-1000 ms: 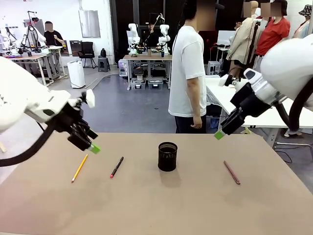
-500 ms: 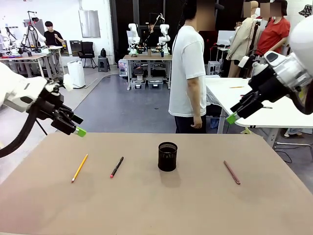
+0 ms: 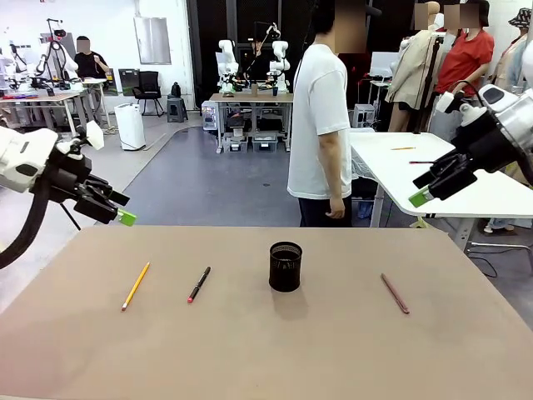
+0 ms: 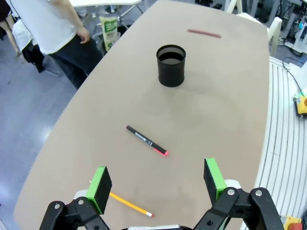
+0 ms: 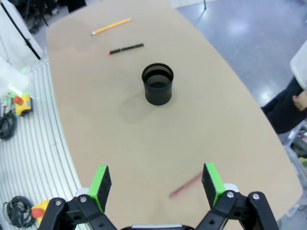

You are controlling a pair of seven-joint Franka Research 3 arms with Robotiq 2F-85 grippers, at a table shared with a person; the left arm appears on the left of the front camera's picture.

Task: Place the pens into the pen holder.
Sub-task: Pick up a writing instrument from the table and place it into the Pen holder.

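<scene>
Front view — left gripper (image 3: 123, 208) and right gripper (image 3: 420, 189) hover high beside the table (image 3: 333, 350) — jaws spread, empty.

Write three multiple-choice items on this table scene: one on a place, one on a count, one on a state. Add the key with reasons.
1. Where does the reddish-brown pen lie?
A) on the robot's right of the cup
B) on the robot's left of it
C) inside it

2. How many pens and pencils lie on the table?
A) one
B) two
C) three

3. How do both arms' jaws stand?
A) shut on a pen
B) open and empty
C) shut on the cup

Key:
1 A: it lies apart from the cup, on the right arm's side.
2 C: the pencil, the black pen and the reddish-brown pen all lie flat there.
3 B: each wrist view shows the green pads spread wide with nothing between them.
</scene>
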